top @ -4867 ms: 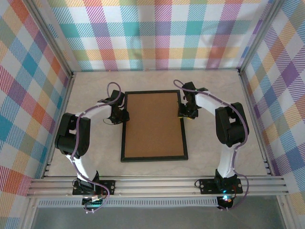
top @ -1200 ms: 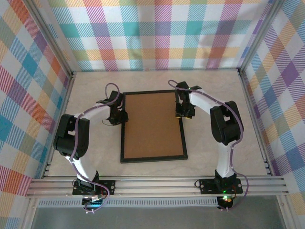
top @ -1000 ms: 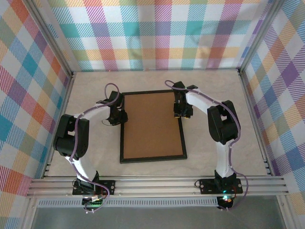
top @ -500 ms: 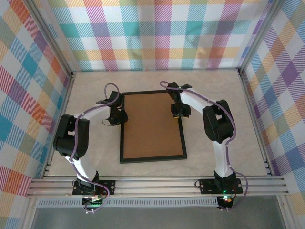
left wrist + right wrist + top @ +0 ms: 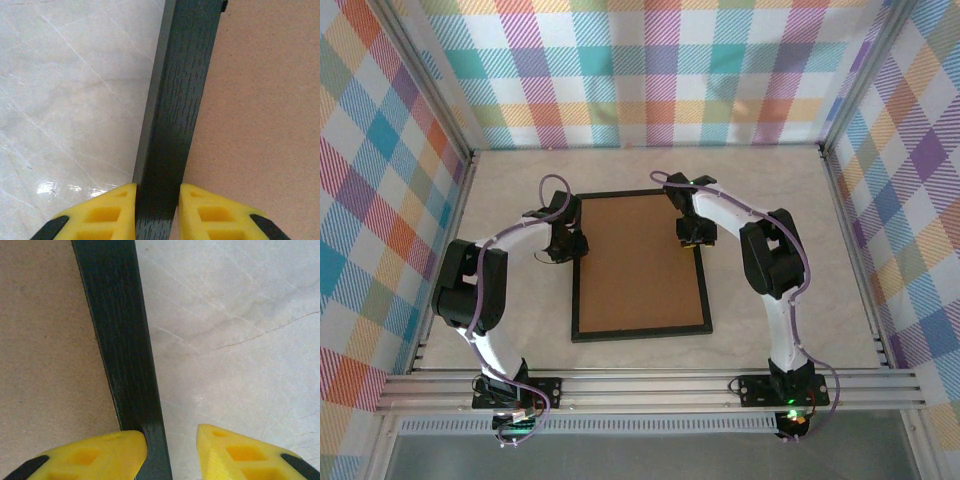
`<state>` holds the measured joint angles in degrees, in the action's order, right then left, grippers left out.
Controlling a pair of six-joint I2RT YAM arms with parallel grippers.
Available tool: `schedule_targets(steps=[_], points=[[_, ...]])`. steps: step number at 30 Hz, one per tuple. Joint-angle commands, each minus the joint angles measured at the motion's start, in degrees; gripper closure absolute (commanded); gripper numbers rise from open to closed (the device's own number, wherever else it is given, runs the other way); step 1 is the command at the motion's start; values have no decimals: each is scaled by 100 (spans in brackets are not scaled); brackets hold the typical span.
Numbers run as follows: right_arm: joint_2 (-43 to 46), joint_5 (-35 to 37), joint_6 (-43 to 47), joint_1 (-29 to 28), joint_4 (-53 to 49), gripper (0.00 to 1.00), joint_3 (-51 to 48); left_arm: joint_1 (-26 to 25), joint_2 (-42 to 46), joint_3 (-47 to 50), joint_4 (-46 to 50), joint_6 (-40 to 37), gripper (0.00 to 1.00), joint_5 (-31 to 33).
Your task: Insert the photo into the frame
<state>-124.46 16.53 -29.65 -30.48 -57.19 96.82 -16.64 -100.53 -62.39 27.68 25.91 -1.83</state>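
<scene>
**Frame back-up, both grippers at its side rails**

Frame (image 5: 640, 265) lies flat on the table (image 5: 770, 180), centre of the top view, portrait, brown back facing up. Left gripper (image 5: 568, 243) is at the upper part of the frame's left rail. In the left wrist view both yellow pads (image 5: 112, 212) press the black rail from either side, clamped on it. Right gripper (image 5: 691, 235) straddles the upper right rail with fingers apart. Its inner pad (image 5: 95, 455) touches the rail; the outer pad stands off it, bare table between.
</scene>
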Motion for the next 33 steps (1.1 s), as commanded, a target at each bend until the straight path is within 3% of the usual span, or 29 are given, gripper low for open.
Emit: schedule_targets(steps=[1, 16, 25, 33], points=[[-1071, -2603, -114, -941, 982, 57, -409, -296, -211, 183, -155, 184, 77, -696], [-1277, -2520, -119, -1175, 794, 49, -81, -296, -239, 154, -205, 208, 77, -747], [-1432, -1920, 15, -1180, 292, 43, 188, -295, -161, 174, -166, 197, 77, -672], [-565, -2038, 324, -757, 405, 43, -86, -282, -118, 105, 37, 76, 77, -476]])
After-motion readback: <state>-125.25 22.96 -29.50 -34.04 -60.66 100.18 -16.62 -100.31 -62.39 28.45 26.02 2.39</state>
